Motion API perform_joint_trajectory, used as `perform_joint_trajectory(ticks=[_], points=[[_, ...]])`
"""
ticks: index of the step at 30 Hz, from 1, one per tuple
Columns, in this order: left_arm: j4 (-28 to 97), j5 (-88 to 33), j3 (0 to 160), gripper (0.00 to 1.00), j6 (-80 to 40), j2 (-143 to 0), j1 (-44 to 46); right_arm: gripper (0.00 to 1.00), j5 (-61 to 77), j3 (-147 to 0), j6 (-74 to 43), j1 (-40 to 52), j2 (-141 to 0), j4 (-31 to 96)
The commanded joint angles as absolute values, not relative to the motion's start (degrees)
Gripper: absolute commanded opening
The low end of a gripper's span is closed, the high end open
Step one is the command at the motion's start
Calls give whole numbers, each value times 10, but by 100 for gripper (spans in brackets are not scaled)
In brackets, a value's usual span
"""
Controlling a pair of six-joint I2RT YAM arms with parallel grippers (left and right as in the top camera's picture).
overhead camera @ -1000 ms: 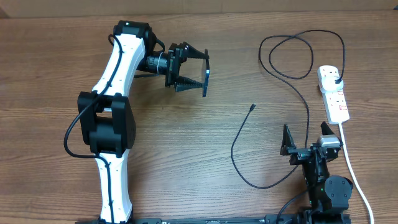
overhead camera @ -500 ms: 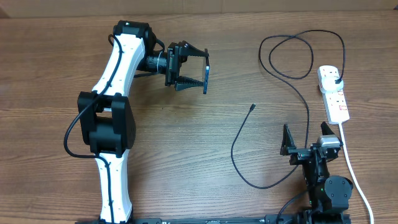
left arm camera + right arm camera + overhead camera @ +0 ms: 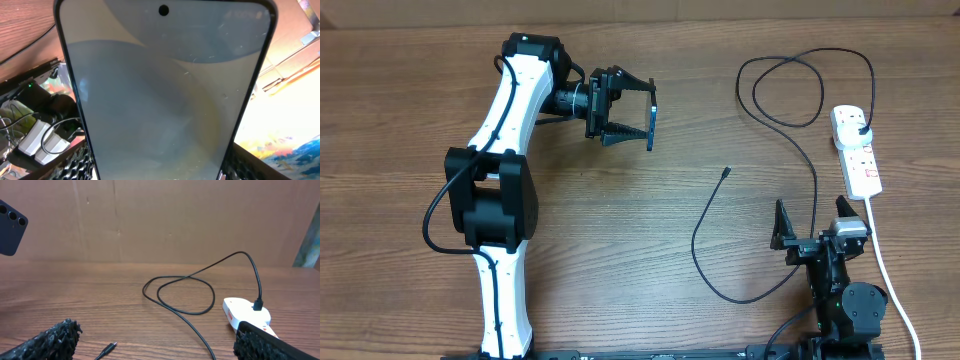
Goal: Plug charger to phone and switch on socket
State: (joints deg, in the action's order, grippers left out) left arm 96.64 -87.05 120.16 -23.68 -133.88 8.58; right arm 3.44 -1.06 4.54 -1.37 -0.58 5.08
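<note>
My left gripper (image 3: 632,112) is shut on the phone (image 3: 651,118) and holds it edge-on above the table at the back left. In the left wrist view the phone's grey-blue screen (image 3: 165,90) fills the frame between my fingers (image 3: 75,162). In the right wrist view its dark back (image 3: 10,227) shows at the far left. The charger's black cable (image 3: 790,95) loops from its plug (image 3: 861,128) in the white socket strip (image 3: 857,155) to its connector tip (image 3: 724,173) lying free on the table. My right gripper (image 3: 812,228) is open and empty, near the front right, with the tip (image 3: 107,350) ahead of it.
The socket's white cord (image 3: 885,270) runs down the right side past my right arm. The black cable (image 3: 720,285) curves round in front of the right gripper. A brown cardboard wall (image 3: 175,220) stands behind the table.
</note>
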Motion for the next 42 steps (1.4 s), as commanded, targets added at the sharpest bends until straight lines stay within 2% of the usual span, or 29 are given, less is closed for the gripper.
perform_joint_trajectory(ticks=[1, 42], points=[[969, -907, 1218, 69, -240, -1337, 85, 100, 30, -5, 48, -12, -2, 47], [969, -906, 1218, 69, -227, -1337, 86, 100, 30, -5, 48, -12, -2, 47]])
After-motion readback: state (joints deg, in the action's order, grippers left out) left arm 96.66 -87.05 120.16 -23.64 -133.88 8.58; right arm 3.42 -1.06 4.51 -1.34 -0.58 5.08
